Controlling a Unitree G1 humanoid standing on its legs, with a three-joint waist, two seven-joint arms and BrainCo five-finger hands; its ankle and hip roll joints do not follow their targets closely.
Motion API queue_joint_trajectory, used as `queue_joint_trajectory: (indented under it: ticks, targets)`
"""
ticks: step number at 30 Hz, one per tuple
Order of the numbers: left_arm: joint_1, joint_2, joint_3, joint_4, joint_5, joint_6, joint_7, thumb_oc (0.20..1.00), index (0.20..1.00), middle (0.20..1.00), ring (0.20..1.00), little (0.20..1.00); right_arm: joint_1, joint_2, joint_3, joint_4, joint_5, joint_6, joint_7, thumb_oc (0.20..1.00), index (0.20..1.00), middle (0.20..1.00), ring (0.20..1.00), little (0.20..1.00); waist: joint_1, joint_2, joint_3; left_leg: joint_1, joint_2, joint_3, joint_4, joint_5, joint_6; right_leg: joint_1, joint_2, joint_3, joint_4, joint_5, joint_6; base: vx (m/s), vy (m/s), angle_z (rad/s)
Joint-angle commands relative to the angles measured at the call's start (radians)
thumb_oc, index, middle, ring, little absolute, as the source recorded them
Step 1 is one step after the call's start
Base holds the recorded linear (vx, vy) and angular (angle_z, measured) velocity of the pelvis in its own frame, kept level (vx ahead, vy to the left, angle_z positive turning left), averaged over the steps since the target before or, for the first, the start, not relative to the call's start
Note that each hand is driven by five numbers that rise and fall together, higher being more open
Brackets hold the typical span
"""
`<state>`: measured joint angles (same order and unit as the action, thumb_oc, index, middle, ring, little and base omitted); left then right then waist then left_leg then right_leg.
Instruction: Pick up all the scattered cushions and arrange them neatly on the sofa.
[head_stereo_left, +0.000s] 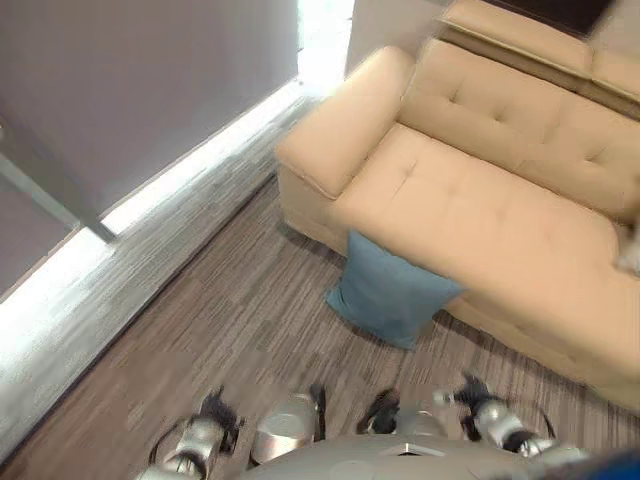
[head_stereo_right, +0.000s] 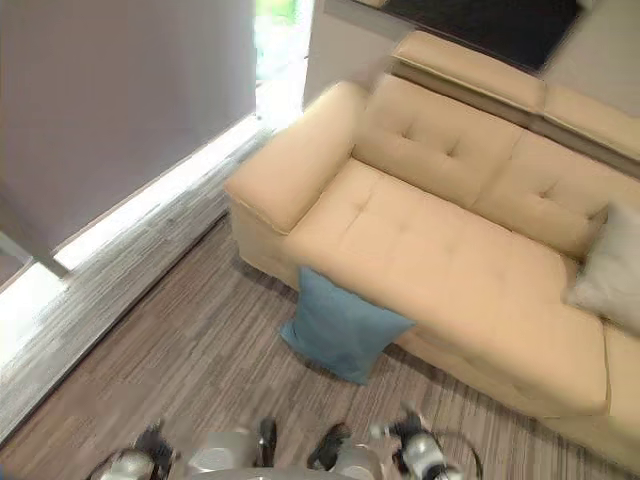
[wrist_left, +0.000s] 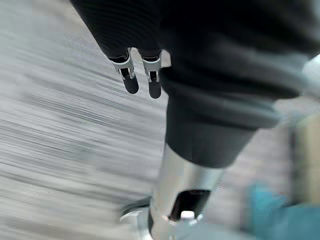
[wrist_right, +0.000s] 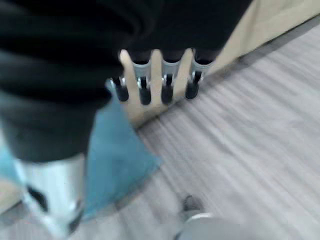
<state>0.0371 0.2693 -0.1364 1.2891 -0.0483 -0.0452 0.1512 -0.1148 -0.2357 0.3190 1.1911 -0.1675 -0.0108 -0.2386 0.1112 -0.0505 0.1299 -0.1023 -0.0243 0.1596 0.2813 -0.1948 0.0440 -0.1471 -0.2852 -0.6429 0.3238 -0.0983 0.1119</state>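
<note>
So I'm at the approach step, nothing picked up yet. The blue cushion (head_stereo_left: 388, 292) sits in the middle of the frame, on the floor (head_stereo_left: 220, 330), propped against the front of the tan sofa (head_stereo_left: 480, 200). It leans tilted, one corner pointing down-right, long axis running roughly along the sofa's front edge. A grey cushion (head_stereo_right: 612, 268) is already on the seat at the right edge. My left hand (wrist_left: 140, 80) and right hand (wrist_right: 155, 85) both hang released, fingers straight, holding nothing. Next I'd guess: step closer, reach down, grab the blue one by its upper edge.
</note>
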Motion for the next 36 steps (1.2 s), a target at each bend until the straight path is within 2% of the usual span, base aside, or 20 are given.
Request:
queue_joint_trajectory:
  ticks: [1,2,3,7,8,10,12,13,14,15,16,20,23,26,27,29,30,32,36]
  targets:
    - [-0.082,0.026,-0.021,0.002,0.032,-0.033,-0.005,1.000,1.000,1.000,1.000,1.000,0.010,-0.058,-0.032,0.067,-0.008,0.013,-0.015,1.000,1.000,1.000,1.000,1.000,-0.033,-0.041,0.000,0.152,0.041,0.026,-0.231,0.027,-0.043,0.106,0.124,0.169,-0.232,0.069,0.010,0.12,-0.237,-0.34]
    - [-0.090,0.016,-0.035,-0.003,0.031,-0.036,-0.005,1.000,1.000,1.000,1.000,1.000,0.017,-0.060,-0.034,0.070,-0.002,0.011,-0.023,1.000,1.000,1.000,1.000,1.000,-0.047,-0.040,-0.004,0.150,0.047,0.032,-0.224,0.028,-0.052,0.117,0.146,0.195,-0.272,0.079,0.009,0.02,-0.182,0.71]
    - [-0.093,0.012,-0.039,-0.007,0.029,-0.038,-0.005,1.000,1.000,1.000,1.000,1.000,0.019,-0.062,-0.040,0.071,0.003,0.010,-0.023,1.000,1.000,1.000,1.000,1.000,-0.055,-0.048,-0.005,0.137,0.042,0.043,-0.217,0.048,-0.053,0.114,0.147,0.198,-0.298,0.101,0.000,0.02,-0.179,0.41]
    - [-0.100,-0.003,-0.052,-0.013,0.032,-0.035,-0.012,1.000,1.000,1.000,1.000,1.000,0.032,-0.069,-0.042,0.082,0.014,0.010,-0.026,1.000,1.000,1.000,1.000,1.000,-0.066,-0.053,0.007,0.110,0.062,0.040,-0.103,0.021,-0.068,0.157,0.172,0.228,-0.351,0.103,-0.016,0.04,-0.125,0.02]
    - [-0.111,-0.012,-0.059,-0.016,0.018,-0.037,-0.010,1.000,1.000,1.000,1.000,1.000,0.029,-0.074,-0.037,0.090,0.022,0.008,-0.029,1.000,1.000,1.000,1.000,1.000,-0.045,-0.056,0.025,0.047,0.039,-0.056,-0.010,0.043,-0.087,0.179,0.194,0.264,-0.381,0.098,-0.032,0.02,-0.097,-0.13]
    - [-0.115,-0.020,-0.068,-0.016,0.011,-0.036,-0.010,1.000,1.000,1.000,1.000,1.000,0.027,-0.077,-0.035,0.094,0.023,0.007,-0.031,1.000,1.000,1.000,1.000,1.000,-0.032,-0.063,0.031,0.002,0.009,-0.119,-0.038,0.037,-0.088,0.188,0.196,0.280,-0.394,0.095,-0.029,0.04,-0.042,-0.40]
    - [-0.118,-0.022,-0.073,-0.011,0.013,-0.034,-0.013,1.000,1.000,1.000,1.000,1.000,0.026,-0.081,-0.035,0.094,0.023,0.004,-0.032,1.000,1.000,1.000,1.000,1.000,-0.032,-0.064,0.028,-0.020,0.002,-0.148,-0.098,0.074,-0.090,0.191,0.200,0.289,-0.394,0.094,-0.022,0.10,0.037,-0.21]
    - [-0.119,-0.019,-0.073,-0.005,0.015,-0.032,-0.013,1.000,1.000,1.000,1.000,1.000,0.023,-0.083,-0.033,0.093,0.024,0.003,-0.035,1.000,1.000,1.000,1.000,1.000,-0.024,-0.061,0.033,-0.052,0.004,-0.175,-0.136,0.118,-0.095,0.198,0.212,0.306,-0.392,0.088,-0.022,0.09,0.054,0.01]
    - [-0.119,-0.019,-0.073,-0.005,0.015,-0.032,-0.013,1.000,1.000,1.000,1.000,1.000,0.023,-0.083,-0.033,0.093,0.024,0.003,-0.035,1.000,1.000,1.000,1.000,1.000,-0.023,-0.062,0.034,-0.050,0.004,-0.174,-0.139,0.120,-0.096,0.198,0.212,0.306,-0.392,0.087,-0.022,0.11,0.078,-0.08]
    - [-0.118,-0.017,-0.074,-0.001,0.014,-0.033,-0.010,1.000,1.000,1.000,1.000,1.000,0.021,-0.084,-0.029,0.092,0.024,0.003,-0.037,1.000,1.000,1.000,1.000,1.000,-0.011,-0.058,0.041,-0.078,0.006,-0.205,-0.164,0.154,-0.102,0.204,0.224,0.324,-0.384,0.075,-0.026,0.08,0.063,-0.19]
    - [-0.118,-0.018,-0.073,0.002,0.012,-0.032,-0.013,1.000,1.000,1.000,1.000,1.000,0.021,-0.085,-0.027,0.095,0.024,0.003,-0.035,1.000,1.000,1.000,1.000,1.000,-0.007,-0.053,0.039,-0.069,0.009,-0.212,-0.183,0.162,-0.102,0.208,0.230,0.331,-0.380,0.065,-0.028,0.18,0.143,-0.34]
    - [-0.102,-0.007,-0.059,0.008,0.019,-0.027,-0.018,1.000,1.000,1.000,1.000,1.000,0.033,-0.066,-0.030,0.097,0.019,0.003,-0.028,1.000,1.000,1.000,1.000,1.000,-0.001,-0.059,0.013,-0.021,0.010,-0.208,-0.198,0.156,-0.090,0.226,0.217,0.346,-0.339,0.036,-0.024,0.18,0.169,-0.36]
    - [-0.100,0.008,-0.048,0.008,0.021,-0.027,-0.022,1.000,1.000,1.000,1.000,1.000,0.028,-0.057,-0.030,0.092,0.011,0.006,-0.022,1.000,1.000,1.000,1.000,1.000,0.015,-0.067,0.008,-0.002,-0.001,-0.175,-0.170,0.123,-0.067,0.220,0.180,0.355,-0.275,0.025,-0.001,0.15,0.220,-0.31]
    - [-0.094,0.023,-0.030,0.009,0.017,-0.023,-0.020,1.000,1.000,1.000,1.000,1.000,0.021,-0.047,-0.033,0.081,0.013,0.008,-0.012,1.000,1.000,1.000,1.000,1.000,0.020,-0.062,0.009,0.025,-0.013,-0.156,-0.160,0.094,-0.033,0.172,0.145,0.372,-0.156,0.037,0.020,0.12,0.222,-0.27]
    - [-0.094,0.029,-0.027,0.011,0.017,-0.022,-0.017,1.000,1.000,1.000,1.000,1.000,0.015,-0.043,-0.029,0.079,0.011,0.010,-0.012,1.000,1.000,1.000,1.000,1.000,0.017,-0.054,0.014,0.039,-0.014,-0.154,-0.167,0.092,-0.019,0.130,0.140,0.381,-0.080,0.054,0.032,0.06,0.162,-0.28]
    - [-0.093,0.030,-0.023,0.010,0.016,-0.022,-0.016,1.000,1.000,1.000,1.000,1.000,0.014,-0.042,-0.028,0.077,0.010,0.009,-0.012,1.000,1.000,1.000,1.000,1.000,0.017,-0.049,0.015,0.049,-0.016,-0.153,-0.178,0.092,-0.012,0.113,0.134,0.377,-0.054,0.062,0.038,0.07,0.128,-0.11]
    - [-0.094,0.032,-0.023,0.008,0.013,-0.023,-0.015,1.000,1.000,1.000,1.000,1.000,0.011,-0.041,-0.026,0.072,0.010,0.009,-0.012,1.000,1.000,1.000,1.000,1.000,0.013,-0.044,0.015,0.072,-0.021,-0.155,-0.202,0.092,-0.006,0.090,0.130,0.362,-0.044,0.076,0.035,0.13,0.133,-0.02]
    - [-0.094,0.032,-0.030,0.002,0.012,-0.025,-0.016,1.000,1.000,1.000,1.000,1.000,0.011,-0.044,-0.024,0.066,0.009,0.009,-0.013,1.000,1.000,1.000,1.000,1.000,0.009,-0.040,0.017,0.097,-0.025,-0.155,-0.228,0.091,0.000,0.072,0.133,0.330,-0.103,0.083,0.020,0.13,0.060,-0.14]
    - [-0.103,0.033,-0.028,0.004,0.005,-0.029,-0.014,1.000,1.000,1.000,1.000,1.000,0.002,-0.052,-0.021,0.060,0.004,0.009,-0.017,1.000,1.000,1.000,1.000,1.000,0.005,-0.041,0.028,0.109,-0.028,-0.158,-0.247,0.095,-0.004,0.047,0.129,0.289,-0.176,0.112,0.026,0.06,-0.050,-0.13]
